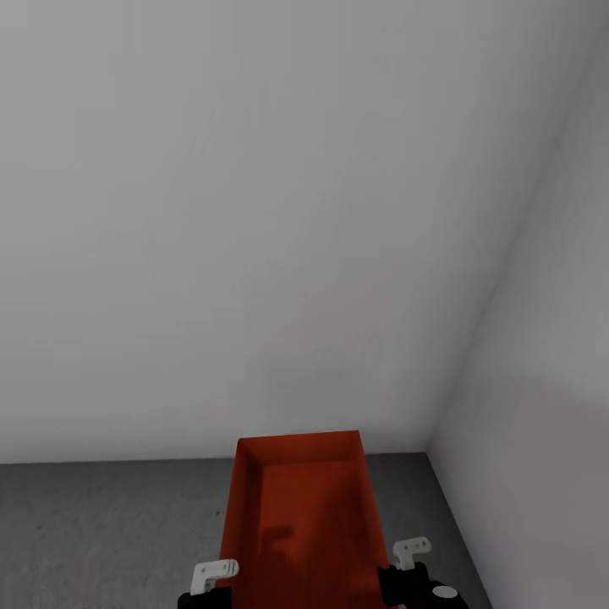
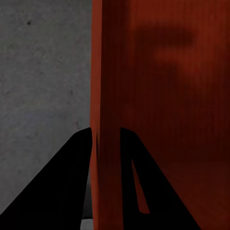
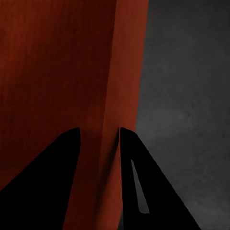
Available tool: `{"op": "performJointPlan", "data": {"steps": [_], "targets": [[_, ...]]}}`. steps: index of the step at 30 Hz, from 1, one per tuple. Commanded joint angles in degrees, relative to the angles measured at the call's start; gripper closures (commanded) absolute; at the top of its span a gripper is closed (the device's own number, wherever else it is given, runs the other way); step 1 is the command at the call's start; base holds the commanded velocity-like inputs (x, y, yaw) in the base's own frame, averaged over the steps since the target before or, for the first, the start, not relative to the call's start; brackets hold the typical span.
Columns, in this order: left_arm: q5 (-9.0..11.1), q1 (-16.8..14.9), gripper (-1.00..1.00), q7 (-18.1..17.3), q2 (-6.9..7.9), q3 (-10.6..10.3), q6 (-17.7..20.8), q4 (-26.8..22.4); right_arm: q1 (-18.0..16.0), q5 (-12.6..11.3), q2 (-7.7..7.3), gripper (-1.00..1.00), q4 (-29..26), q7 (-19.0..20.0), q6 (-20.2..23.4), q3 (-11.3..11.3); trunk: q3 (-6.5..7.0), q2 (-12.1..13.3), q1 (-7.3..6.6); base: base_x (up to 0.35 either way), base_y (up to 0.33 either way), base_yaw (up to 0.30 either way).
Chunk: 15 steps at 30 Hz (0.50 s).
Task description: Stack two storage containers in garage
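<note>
One storage container (image 1: pixel 298 516), both grippers clamping its walls.

Down at the bottom edge of the head view, the left gripper (image 1: pixel 213 577) shows a small white bracket-shaped piece with two tiny dark screw holes, seated on a black body. The right gripper (image 1: pixel 412 551) carries a matching white bracket, also with two dark dots, above a black housing with a pale round disc on it. In both wrist views the fingers (image 2: pixel 52 187) (image 3: pixel 153 187) read as flat black wedges tapering to blunt tips, one on each gripper cut by a narrow slot.
</note>
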Motion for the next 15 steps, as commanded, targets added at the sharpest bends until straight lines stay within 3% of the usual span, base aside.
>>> {"op": "performJointPlan", "data": {"steps": [1, 15], "targets": [[-0.04, -0.01, 1.0, 2.05, 1.35, -0.21, -0.11, -0.2, -0.02, 0.26, 0.03, 1.0, 0.04, 0.77, 0.4, 0.1, -0.35, -0.48, 0.23, 0.0, 0.0, 0.0], [-0.11, -0.01, 1.0, 2.05, 1.35, -0.21, -0.05, -0.2, -0.02, 0.26, 0.03, 1.0, 0.06, 0.77, 0.42, 0.1, -4.15, -6.09, 3.31, 0.0, 0.0, 0.0]]}}
